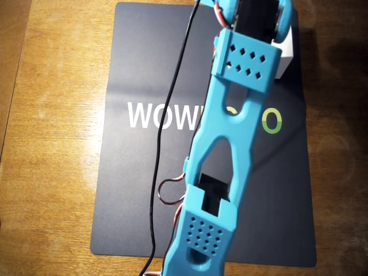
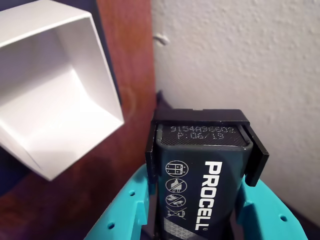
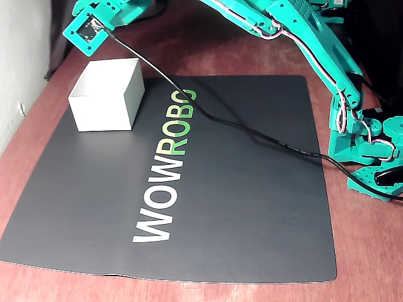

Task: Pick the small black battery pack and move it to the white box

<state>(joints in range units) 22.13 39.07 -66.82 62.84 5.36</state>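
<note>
Box (image 2: pixel 55 115) white, nothing inside | gripper (image 2: pixel 200 210) clamped on battery pack (image 2: pixel 200 165)

the arm (image 3: pixel 315 44) reaches far out from its base (image 3: pixel 371 157), stretched long and raised. its hand (image 2: pixel 200 220) is clamped on the small black battery pack (image 2: pixel 200 170), one turquoise finger on either side.

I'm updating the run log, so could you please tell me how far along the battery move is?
Pickup looks done: in the wrist view the hand holds the battery pack lifted off the mat. In hand: the carry, with the white box close by, upper left. Left: centre over the box and release; it looks empty.
</note>
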